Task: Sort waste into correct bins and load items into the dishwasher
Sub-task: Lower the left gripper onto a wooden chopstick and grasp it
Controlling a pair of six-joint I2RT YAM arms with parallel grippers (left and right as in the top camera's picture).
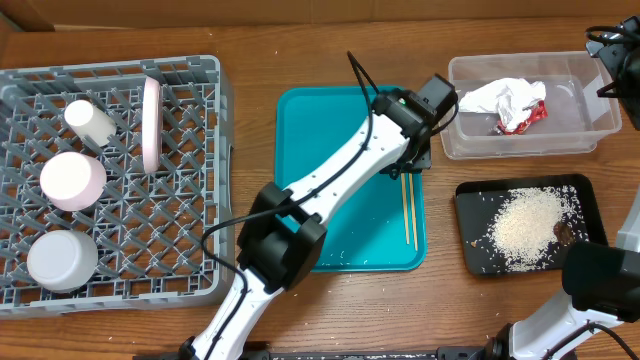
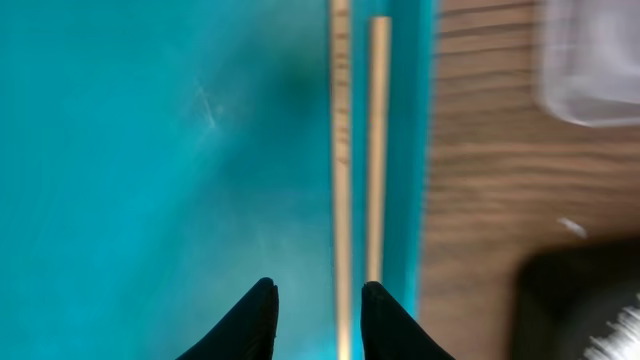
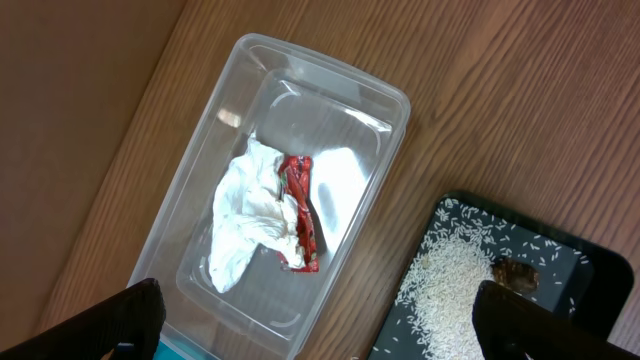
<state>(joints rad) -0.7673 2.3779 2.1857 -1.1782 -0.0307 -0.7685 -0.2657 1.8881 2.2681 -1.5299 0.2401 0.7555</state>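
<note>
- Chopsticks: pr, side by side on teal tray, mid-counter.
- L hand: fingers apart, over chopstick ends.
- R hand: fingers wide apart, over clear tub, far-right corner.

**Lighting and image quality: bright, diffuse light; one view blurred.**

The overhead view is evenly lit from above and sharp, with crisp wood grain on the table. The arm throws only a soft shadow onto the teal tray. White glare patches sit on the floor of the clear tub. The left wrist view is heavily blurred: the chopsticks have smeared edges, the black tray at the right edge is shapeless, and the left fingers read as unlit silhouettes. The right wrist view is sharp at centre, while the right fingers in the lower corners are dark and soft.
</note>
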